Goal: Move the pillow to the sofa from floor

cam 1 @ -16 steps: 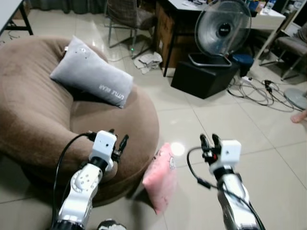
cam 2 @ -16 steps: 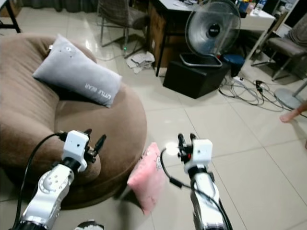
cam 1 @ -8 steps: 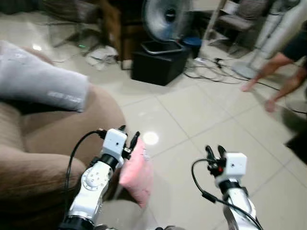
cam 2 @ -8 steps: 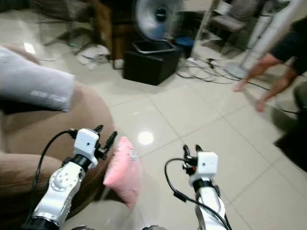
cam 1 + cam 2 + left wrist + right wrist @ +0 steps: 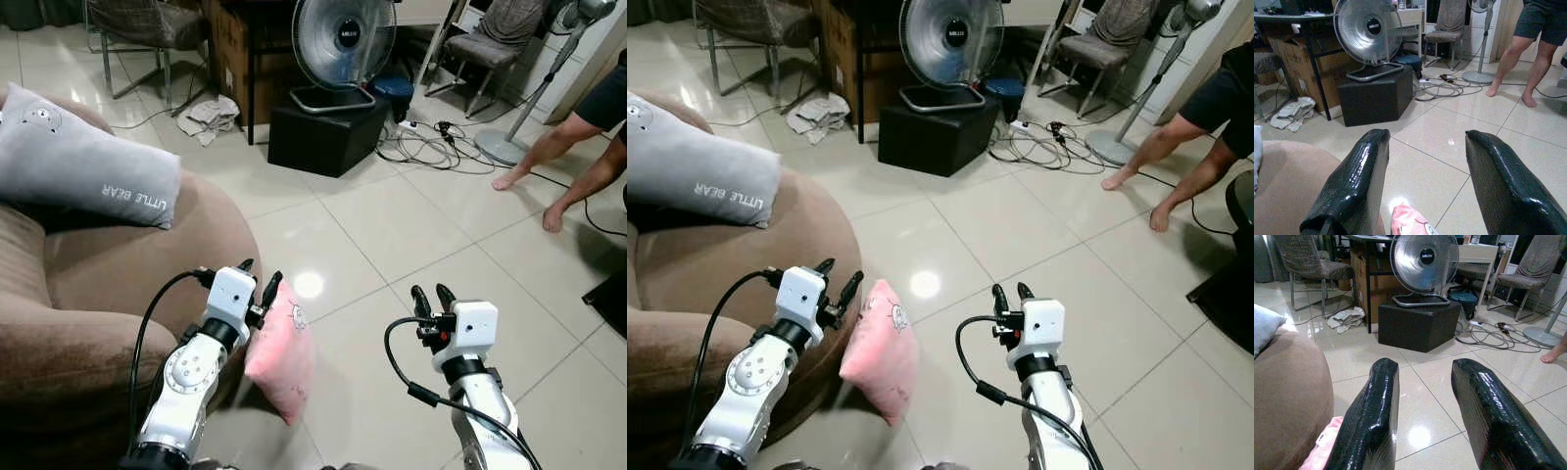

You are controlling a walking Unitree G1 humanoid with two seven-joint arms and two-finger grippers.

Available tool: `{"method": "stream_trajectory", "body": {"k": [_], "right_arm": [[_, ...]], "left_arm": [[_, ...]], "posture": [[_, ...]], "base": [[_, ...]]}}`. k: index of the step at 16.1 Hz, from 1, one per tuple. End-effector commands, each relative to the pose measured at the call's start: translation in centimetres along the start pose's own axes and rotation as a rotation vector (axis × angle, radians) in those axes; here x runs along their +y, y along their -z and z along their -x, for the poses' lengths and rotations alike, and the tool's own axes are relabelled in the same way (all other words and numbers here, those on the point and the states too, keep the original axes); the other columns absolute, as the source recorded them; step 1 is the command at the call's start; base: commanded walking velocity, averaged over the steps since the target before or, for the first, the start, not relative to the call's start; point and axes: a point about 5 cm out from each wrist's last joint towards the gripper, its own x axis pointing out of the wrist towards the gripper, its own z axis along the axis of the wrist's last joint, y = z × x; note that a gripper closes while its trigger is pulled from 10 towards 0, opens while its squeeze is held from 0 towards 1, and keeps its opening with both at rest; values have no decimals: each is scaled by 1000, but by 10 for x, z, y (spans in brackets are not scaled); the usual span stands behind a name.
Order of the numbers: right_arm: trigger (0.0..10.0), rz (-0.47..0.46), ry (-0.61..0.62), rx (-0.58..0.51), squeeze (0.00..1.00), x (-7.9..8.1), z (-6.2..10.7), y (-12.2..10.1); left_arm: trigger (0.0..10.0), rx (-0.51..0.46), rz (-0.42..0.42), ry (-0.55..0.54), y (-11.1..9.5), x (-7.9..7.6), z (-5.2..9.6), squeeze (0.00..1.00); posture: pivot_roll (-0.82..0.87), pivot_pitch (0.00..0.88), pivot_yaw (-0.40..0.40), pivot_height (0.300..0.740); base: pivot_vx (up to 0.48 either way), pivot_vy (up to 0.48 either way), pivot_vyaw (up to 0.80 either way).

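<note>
The pink pillow (image 5: 282, 351) stands on its edge on the tiled floor (image 5: 392, 235), leaning against the near right side of the brown sofa (image 5: 118, 284). A grey pillow (image 5: 83, 166) lies on the sofa at the far left. The left gripper (image 5: 259, 284) hovers well above and short of the pink pillow with jaws spread. The right gripper (image 5: 428, 298) is held over the floor to the right, jaws also spread and holding nothing. A person's bare legs (image 5: 563, 166) are at the far right.
</note>
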Motion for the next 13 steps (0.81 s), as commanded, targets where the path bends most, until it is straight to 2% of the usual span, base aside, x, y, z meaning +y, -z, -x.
{"method": "stream_trajectory", "body": {"k": [1,5,7,13], "right_arm": [[10000,14,2,3,0,-5,-2,-2],[10000,-7,13,9,0,-4,2,1],[10000,-9,12,10,0,-4,2,1],[10000,7,7,10,0,-5,3,1]], "left_arm": [[10000,-18,-2,19,-3,-5,-4,0],[10000,-22,-3,29,-4,-6,-8,0],[10000,-25,-3,32,-4,-7,-9,0],[10000,-29,1,44,-3,-9,-9,0]], "posture": [[56,18,-140,740],[52,12,-134,740],[48,8,-131,740],[47,0,-132,740]], "base": [[289,0,0],[306,0,0],[304,0,-450],[304,0,0]]}}
